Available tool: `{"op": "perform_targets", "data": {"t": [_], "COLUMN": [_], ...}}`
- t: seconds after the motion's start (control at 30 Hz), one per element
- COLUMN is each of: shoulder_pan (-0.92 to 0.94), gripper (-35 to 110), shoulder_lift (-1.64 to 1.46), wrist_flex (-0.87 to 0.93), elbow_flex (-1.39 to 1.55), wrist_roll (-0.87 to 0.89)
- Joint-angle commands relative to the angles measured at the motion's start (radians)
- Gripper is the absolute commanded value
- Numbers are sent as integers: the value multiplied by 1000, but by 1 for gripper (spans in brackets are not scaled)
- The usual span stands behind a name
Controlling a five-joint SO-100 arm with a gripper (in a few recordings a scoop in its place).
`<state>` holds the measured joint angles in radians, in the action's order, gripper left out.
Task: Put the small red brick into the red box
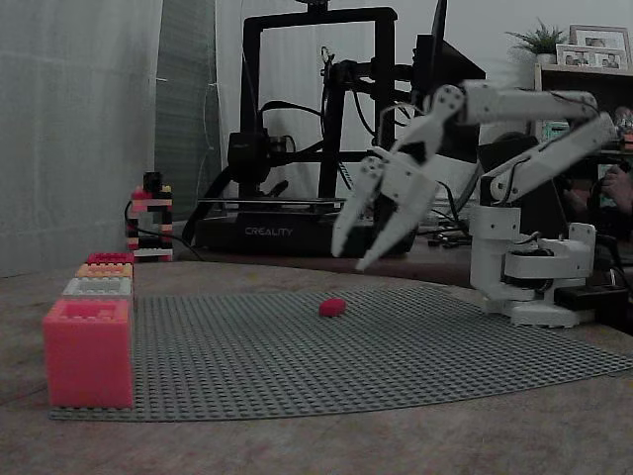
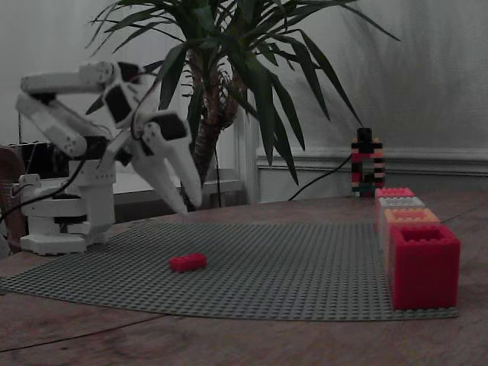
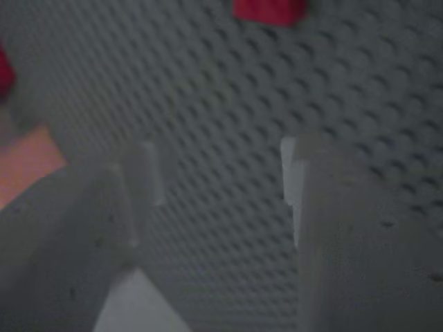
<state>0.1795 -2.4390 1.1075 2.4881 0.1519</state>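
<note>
Your red box sits at the baseplate's near left corner in a fixed view. The brick lies alone mid-plate, toward the far edge. Your gripper hangs roughly above it, jaws parted, holding nothing.

Baseplate lies on the desk. In a fixed view, the small brick sits mid-plate. A row of boxes runs along the plate's left edge, front box nearest the camera. The gripper hangs above the brick, slightly right.

Red brick flat, red box apart.
</note>
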Motion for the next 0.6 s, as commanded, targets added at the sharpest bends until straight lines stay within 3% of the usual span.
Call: {"op": "perform_targets", "data": {"t": [0.0, 0.33, 0.57], "shoulder_pan": [58, 95, 120], "gripper": [20, 25, 25], "shoulder_lift": [156, 508, 680], "wrist_flex": [38, 212, 221], "elbow_flex": [-183, -423, -520], "wrist_roll": [20, 20, -34]}}
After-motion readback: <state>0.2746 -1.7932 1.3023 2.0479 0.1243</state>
